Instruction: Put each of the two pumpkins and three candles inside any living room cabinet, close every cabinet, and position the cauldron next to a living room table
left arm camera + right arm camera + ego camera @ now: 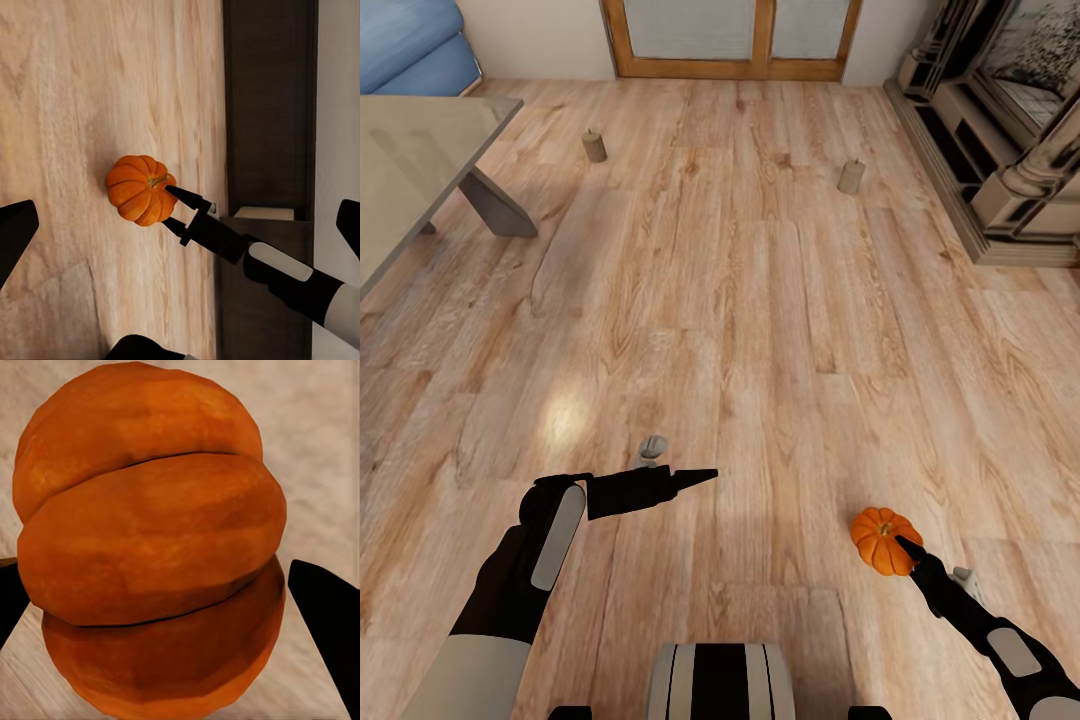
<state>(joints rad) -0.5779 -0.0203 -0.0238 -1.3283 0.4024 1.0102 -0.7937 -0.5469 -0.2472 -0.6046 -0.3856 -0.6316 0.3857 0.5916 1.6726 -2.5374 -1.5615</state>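
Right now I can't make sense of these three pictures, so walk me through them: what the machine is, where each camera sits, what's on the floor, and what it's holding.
This is a simulated wheeled robot with two black arms, steered by a person. The head view looks down from the robot's head over a wooden floor. Its left gripper reaches across near the middle; whether its fingers are open is hard to tell from here. Its right gripper is at an orange pumpkin. The left wrist view, taken from the left arm, looks sideways at that same pumpkin with the right arm's fingers closed against it. The right wrist view is a close-up of the pumpkin between the dark fingers. Farther off, two candles stand on the floor, with a table at the left and a stone fireplace at the right.
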